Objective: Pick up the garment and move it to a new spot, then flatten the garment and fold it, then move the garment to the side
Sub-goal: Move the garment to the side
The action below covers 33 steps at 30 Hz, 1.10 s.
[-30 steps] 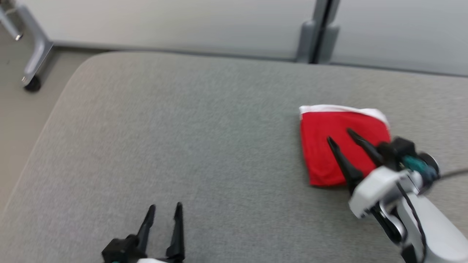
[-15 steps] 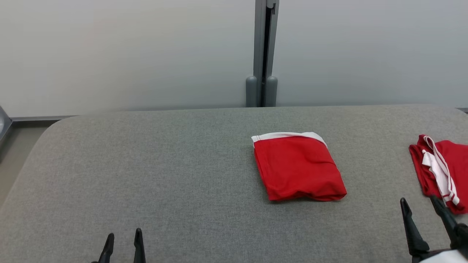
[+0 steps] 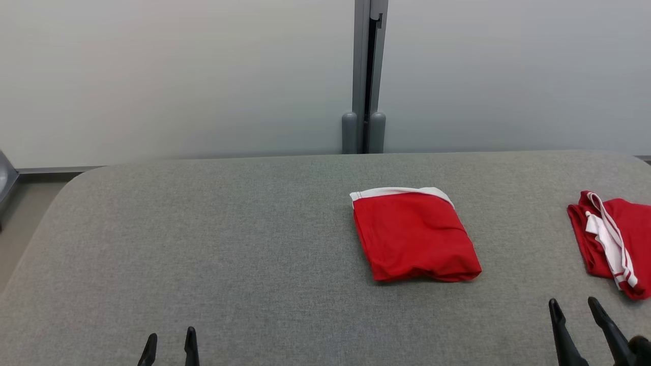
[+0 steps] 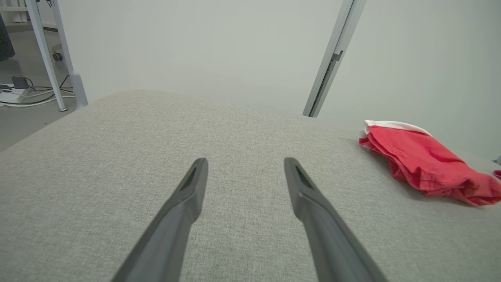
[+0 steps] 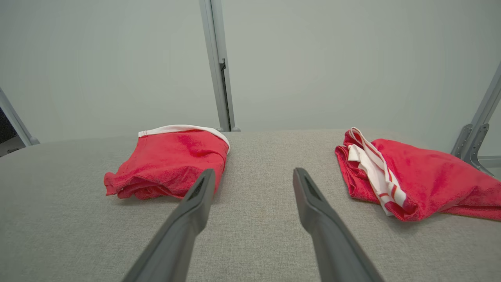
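A folded red garment (image 3: 414,239) with a white waistband lies flat on the grey padded table (image 3: 229,229), right of centre. It also appears in the left wrist view (image 4: 422,164) and the right wrist view (image 5: 172,164). My left gripper (image 3: 170,335) is at the near edge, far left of the garment, open and empty (image 4: 245,161). My right gripper (image 3: 572,303) sits near the front right, open and empty (image 5: 254,171), short of the garment and apart from it.
A second red garment (image 3: 615,239) with white stripes lies crumpled at the table's right edge (image 5: 422,180). A grey post (image 3: 363,76) stands against the pale wall behind. Floor (image 3: 20,213) shows past the rounded left corner, with frame legs and cables (image 4: 58,58).
The head camera has swung, shifting the whole picture. My right gripper, which was over the folded garment with its fingers above it, has drawn back to the near edge and stands open.
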### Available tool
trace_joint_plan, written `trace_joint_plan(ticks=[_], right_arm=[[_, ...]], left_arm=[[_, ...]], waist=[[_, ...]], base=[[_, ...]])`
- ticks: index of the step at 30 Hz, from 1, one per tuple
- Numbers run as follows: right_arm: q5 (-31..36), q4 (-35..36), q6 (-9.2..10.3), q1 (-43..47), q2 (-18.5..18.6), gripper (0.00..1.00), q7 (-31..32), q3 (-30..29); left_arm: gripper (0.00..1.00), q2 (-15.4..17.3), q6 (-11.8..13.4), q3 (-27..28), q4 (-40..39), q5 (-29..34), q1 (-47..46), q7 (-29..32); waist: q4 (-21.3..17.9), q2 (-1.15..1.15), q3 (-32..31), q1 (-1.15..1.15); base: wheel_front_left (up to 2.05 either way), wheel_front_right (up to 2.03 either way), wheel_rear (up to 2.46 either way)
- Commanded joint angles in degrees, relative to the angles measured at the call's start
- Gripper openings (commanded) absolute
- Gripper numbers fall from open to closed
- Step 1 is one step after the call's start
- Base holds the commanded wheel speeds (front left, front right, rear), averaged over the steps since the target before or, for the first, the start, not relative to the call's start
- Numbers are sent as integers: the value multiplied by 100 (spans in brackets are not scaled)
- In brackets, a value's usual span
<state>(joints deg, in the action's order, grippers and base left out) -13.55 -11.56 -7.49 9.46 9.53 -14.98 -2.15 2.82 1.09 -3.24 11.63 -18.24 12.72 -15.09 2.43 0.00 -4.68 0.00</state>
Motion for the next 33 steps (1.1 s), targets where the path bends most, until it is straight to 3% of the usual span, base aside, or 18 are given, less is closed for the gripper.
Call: trace_joint_plan(ticks=[1, 4, 10, 14, 21, 28, 29, 30, 31, 33], right_arm=[[-216, -71, -1, -211, 49, 100, -27, 38], [-819, -184, -1, -745, 131, 100, 327, 252], [-1775, -442, -5, -2095, 506, 100, 2254, 694], [-1887, -932, -5, -2851, 624, 100, 3105, 707], [-2012, -1894, -5, -3580, 575, 100, 3439, 452], [-2208, -2502, -6, -3918, 439, 100, 3646, 527], [-2344, -2494, -6, -3915, 401, 81, 3663, 612], [-2472, -2466, -6, -3900, 357, 28, 3666, 680], [-2615, -2389, -6, -3909, 338, 4, 3671, 769], [-2894, -2163, -5, -3983, 386, 0, 3541, 881]], left_arm=[[100, 20, 30, -9, -55, -27, -29, -7], [100, 20, 24, -49, -52, -17, -96, -6], [100, 16, -37, -319, 46, 22, -461, -7], [100, 23, 3, -633, 110, -90, -784, -7], [100, 17, 213, -1037, 36, -393, -1133, -7], [100, 22, 321, -1100, -58, -465, -1279, -7], [100, 20, 349, -1089, -68, -467, -1295, -7], [100, 17, 353, -1082, -78, -469, -1308, -7], [100, 17, 354, -1073, -90, -467, -1337, -7], [100, 23, 382, -1027, -119, -496, -1379, -7]], waist=[[2, 0, 52, 0], [-3, 0, 170, 0], [227, 0, 695, 0], [589, 0, 1120, 0], [1183, 0, 1714, 0], [1272, 0, 1954, 0], [1235, 0, 1968, 0], [1179, 0, 1977, 0], [1102, 0, 1993, 0], [880, 0, 2021, 0]], base=[[0, 0, 0], [0, 0, 0], [0, 0, 0], [0, 0, 0], [0, 0, 0], [0, 0, 0], [0, 0, 0], [0, 0, 0], [0, 0, 0], [0, 0, 0]])
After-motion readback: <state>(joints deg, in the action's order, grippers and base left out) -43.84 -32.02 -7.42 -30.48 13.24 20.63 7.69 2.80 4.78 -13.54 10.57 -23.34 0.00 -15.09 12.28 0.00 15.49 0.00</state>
